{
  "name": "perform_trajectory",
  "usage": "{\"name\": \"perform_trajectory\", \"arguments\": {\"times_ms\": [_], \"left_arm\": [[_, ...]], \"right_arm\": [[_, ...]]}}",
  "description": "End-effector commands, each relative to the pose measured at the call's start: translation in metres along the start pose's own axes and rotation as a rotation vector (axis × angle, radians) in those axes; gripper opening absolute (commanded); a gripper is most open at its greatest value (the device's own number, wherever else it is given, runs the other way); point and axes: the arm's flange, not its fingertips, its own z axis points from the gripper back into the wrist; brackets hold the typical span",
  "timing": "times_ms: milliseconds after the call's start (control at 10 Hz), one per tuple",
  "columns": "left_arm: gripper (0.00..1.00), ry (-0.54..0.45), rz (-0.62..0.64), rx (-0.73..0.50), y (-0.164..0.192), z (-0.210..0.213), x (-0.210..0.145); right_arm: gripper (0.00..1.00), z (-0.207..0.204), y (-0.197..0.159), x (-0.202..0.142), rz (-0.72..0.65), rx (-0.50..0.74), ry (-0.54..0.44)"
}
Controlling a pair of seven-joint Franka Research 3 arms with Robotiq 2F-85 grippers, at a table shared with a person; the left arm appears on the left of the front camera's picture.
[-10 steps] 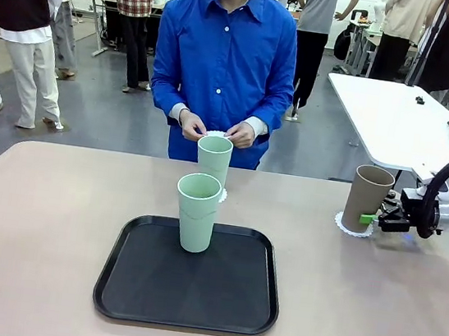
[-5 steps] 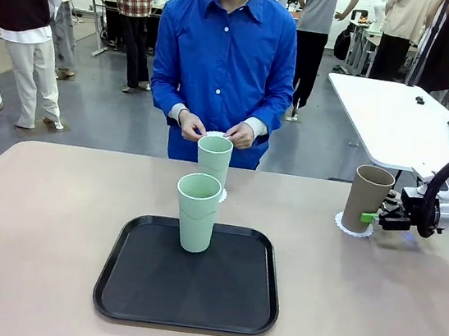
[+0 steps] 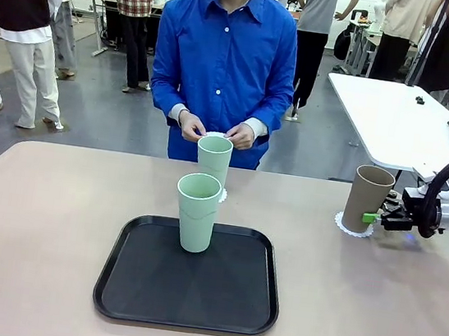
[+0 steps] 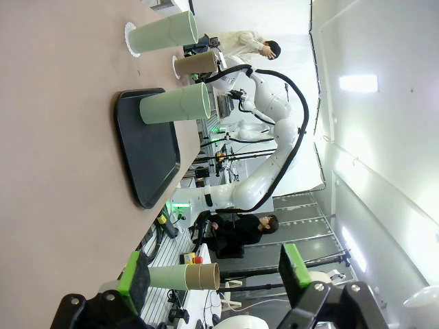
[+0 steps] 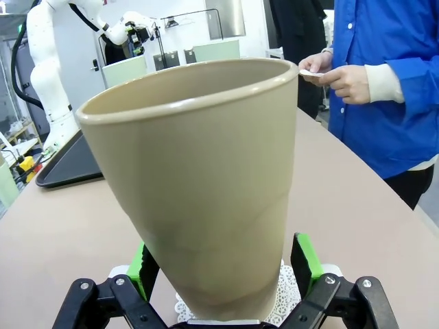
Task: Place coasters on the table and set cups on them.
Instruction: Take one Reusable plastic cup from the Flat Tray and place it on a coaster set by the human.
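Observation:
A brown cup (image 3: 367, 199) stands upright on a lacy white coaster (image 3: 353, 227) at the right of the beige table (image 3: 36, 218). My right gripper (image 3: 372, 218) is at the cup's base, open. In the right wrist view the cup (image 5: 206, 178) rises between the spread green pads (image 5: 147, 269) on its coaster (image 5: 285, 303). One mint cup (image 3: 196, 212) stands on the black tray (image 3: 188, 283). Another mint cup (image 3: 213, 160) sits on a coaster (image 3: 222, 194) just behind the tray. The person's hands hold a third coaster (image 3: 215, 134). My left gripper (image 4: 216, 274) is open and holds nothing.
The person in a blue shirt (image 3: 224, 60) stands at the far edge, hands close to the rear mint cup. A white table (image 3: 396, 120) lies beyond the right corner. Bare tabletop stretches left of the tray and along the front.
My right gripper has slid slightly to the right, back from the brown cup's base. The cups, the tray and the person's hands are as before.

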Motion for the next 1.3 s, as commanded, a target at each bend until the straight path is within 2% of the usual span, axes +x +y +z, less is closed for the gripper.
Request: {"name": "perform_trajectory", "arguments": {"times_ms": [0,300,900,1000,1200], "left_arm": [[1.00,-0.005,-0.003,0.002,-0.001,0.002,-0.001],[1.00,-0.005,-0.003,0.002,-0.001,0.002,-0.001],[1.00,-0.005,-0.003,0.002,-0.001,0.002,-0.001],[1.00,-0.005,-0.003,0.002,-0.001,0.002,-0.001],[1.00,-0.005,-0.003,0.002,-0.001,0.002,-0.001]], "right_arm": [[1.00,0.010,-0.009,0.003,-0.027,0.047,0.008],[1.00,0.018,-0.012,0.004,-0.034,0.066,0.007],[1.00,0.046,-0.010,0.008,-0.038,0.023,0.022],[1.00,0.057,-0.002,0.015,-0.039,-0.010,0.046],[1.00,0.069,0.025,0.042,-0.116,-0.116,0.201]]}}
